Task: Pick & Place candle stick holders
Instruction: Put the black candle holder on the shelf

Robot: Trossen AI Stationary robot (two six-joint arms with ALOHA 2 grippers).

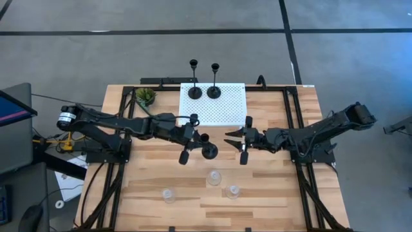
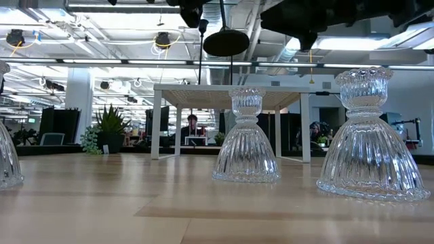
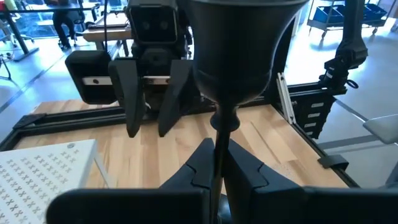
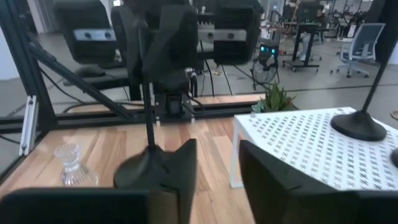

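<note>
My left gripper (image 1: 197,138) is shut on a black candle stick holder (image 1: 208,150) and holds it in the air over the table's middle, in front of the white rack (image 1: 222,106). Two more black holders (image 1: 195,92) (image 1: 214,91) stand with their disc bases on the rack. Three clear glass holders (image 1: 168,194) (image 1: 214,177) (image 1: 234,191) stand on the table near its front. My right gripper (image 1: 239,144) is open and empty, just right of the held holder. My left gripper pinches the holder's thin stem (image 3: 218,146) between its two fingers, just under the cup (image 3: 239,50). The fingers come about level from the table's left and lie across the stem. The holder hangs upright, its disc base (image 2: 226,42) lifted clear of the table.
A small green potted plant (image 1: 145,96) stands left of the rack. The rack stands on thin legs (image 2: 157,125). A black frame rail (image 1: 293,122) runs along each table side. Bare wood lies between the held holder and the glass holders.
</note>
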